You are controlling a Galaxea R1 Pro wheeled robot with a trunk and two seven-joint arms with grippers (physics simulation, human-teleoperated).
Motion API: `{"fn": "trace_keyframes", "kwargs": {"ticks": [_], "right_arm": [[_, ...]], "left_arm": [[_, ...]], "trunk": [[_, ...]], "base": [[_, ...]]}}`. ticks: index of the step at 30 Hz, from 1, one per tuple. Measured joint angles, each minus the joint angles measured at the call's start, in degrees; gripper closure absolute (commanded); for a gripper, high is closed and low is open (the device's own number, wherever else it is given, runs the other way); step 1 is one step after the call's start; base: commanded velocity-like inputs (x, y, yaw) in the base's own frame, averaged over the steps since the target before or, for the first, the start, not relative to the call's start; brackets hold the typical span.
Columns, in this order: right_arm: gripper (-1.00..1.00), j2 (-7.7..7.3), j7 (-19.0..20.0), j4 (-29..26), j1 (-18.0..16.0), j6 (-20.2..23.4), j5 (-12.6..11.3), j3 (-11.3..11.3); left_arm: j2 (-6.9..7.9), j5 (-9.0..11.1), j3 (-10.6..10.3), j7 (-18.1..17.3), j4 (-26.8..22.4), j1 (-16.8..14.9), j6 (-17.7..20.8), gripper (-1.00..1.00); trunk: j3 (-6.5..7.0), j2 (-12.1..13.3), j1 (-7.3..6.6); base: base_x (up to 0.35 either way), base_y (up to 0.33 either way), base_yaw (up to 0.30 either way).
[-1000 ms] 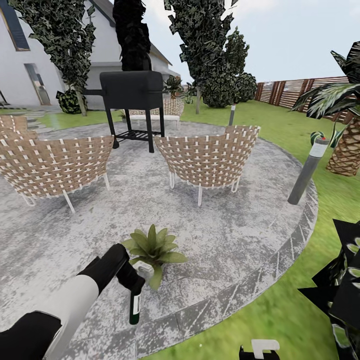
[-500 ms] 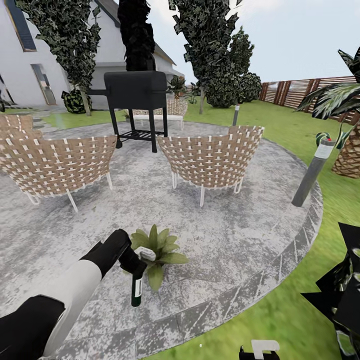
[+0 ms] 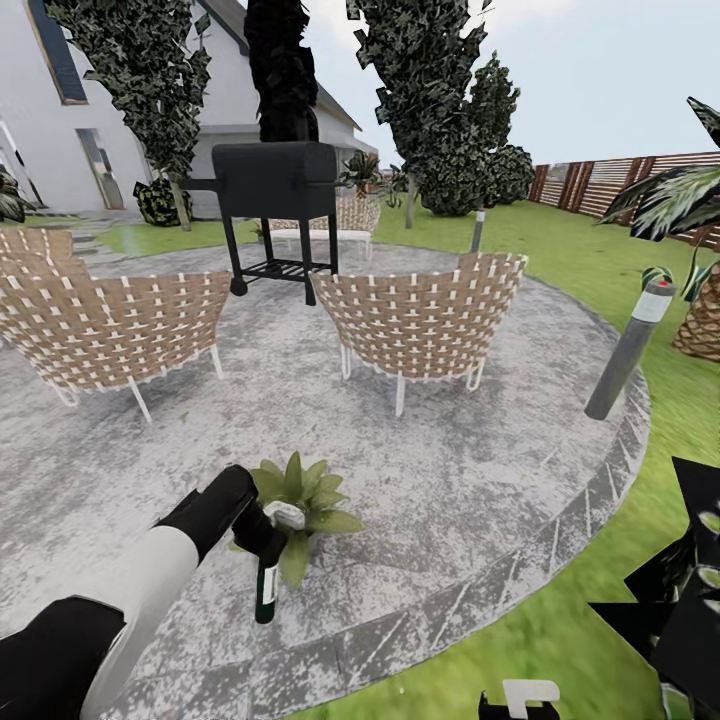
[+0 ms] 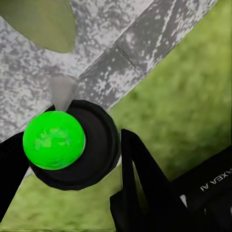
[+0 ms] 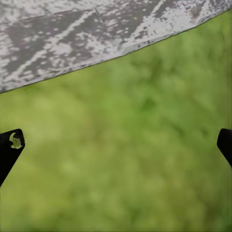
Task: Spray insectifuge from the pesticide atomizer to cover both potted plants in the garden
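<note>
Head view: left gripper [image 3: 262, 535] holds the pesticide atomizer [image 3: 267, 588], fingers closed on its upper part. Bottle is dark green with a pale label and hangs roughly upright below the gripper, its white head [image 3: 286, 516] just above the gripper, at the plant's leaves. Bottle is off the ground, over the patio [image 3: 480, 480] paving.

Potted plant [image 3: 300, 495]: rosette of pointed green leaves, standing on the patio directly beside the left gripper, on its far side. Pot mostly hidden by leaves and gripper. One plant identified; a second cannot be told.

Left wrist view: fingers [image 4: 140, 169] clamp a dark round body carrying a bright green disc [image 4: 54, 140]. Below it lie the paved edge and lawn [image 4: 193, 92]. A leaf [image 4: 46, 21] shows at the frame corner.

Right wrist view: both fingertips [image 5: 10, 145] sit at opposite frame edges, spread wide, nothing between them. Underneath is lawn, with the patio's stone border [image 5: 72, 43] near.

Surroundings, head view: two wicker chairs [image 3: 415, 320] facing away, a black grill [image 3: 275, 180] beyond them, a grey bollard light [image 3: 630, 350] at the patio rim, a slat fence [image 3: 620, 180] far right.
</note>
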Motion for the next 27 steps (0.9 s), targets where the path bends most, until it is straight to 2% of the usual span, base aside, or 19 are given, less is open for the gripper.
{"fn": "trace_keyframes", "kwargs": {"ticks": [3,10,13,14,17,22,25,27], "right_arm": [[-1.0,-0.09,0.02,0.02,0.0,0.02,0.07,0.0],[-1.0,-0.12,0.13,0.03,0.0,0.02,0.1,0.01],[-1.0,-0.12,0.18,0.03,0.0,0.03,0.16,0.04],[-1.0,-0.12,0.19,0.03,0.0,0.04,0.17,0.02],[-1.0,-0.12,0.2,0.05,0.0,0.1,0.18,0.06],[-1.0,-0.12,0.12,0.03,0.0,0.11,0.18,0.09],[-1.0,-0.06,0.11,0.03,0.0,0.11,0.18,0.09],[-1.0,-0.04,0.11,0.03,0.0,0.11,0.18,0.09]], "left_arm": [[0.05,0.02,0.0,0.01,-0.05,2.04,-0.05,1.0],[0.25,-0.01,0.02,0.09,0.02,4.38,-0.07,1.0],[0.56,-0.55,0.13,0.36,-0.06,6.04,-0.2,1.0],[0.98,-1.35,0.13,0.48,-0.1,6.29,-0.34,1.0],[1.56,-2.23,0.25,0.64,-0.14,6.55,-0.3,1.0],[1.69,-2.43,0.77,0.68,-0.89,6.54,-0.27,1.0],[1.59,-2.4,0.78,0.53,-1.0,6.25,-0.16,1.0],[0.84,-1.93,0.41,0.2,-1.09,5.46,0.5,1.0]], "trunk": [[0.0,0.0,0.0],[0.0,0.0,0.0],[0.0,0.0,0.0],[0.0,0.0,0.0],[0.01,0.0,-0.02],[0.01,0.0,-0.04],[0.01,0.0,-0.01],[0.01,0.0,0.0]], "base": [[0.0,0.0,0.0],[0.0,0.0,0.0],[0.0,0.0,0.0],[0.0,0.0,0.0],[0.165,0.0,0.0],[0.316,0.0,0.0],[0.078,0.0,0.0],[0.006,0.0,0.0]]}}
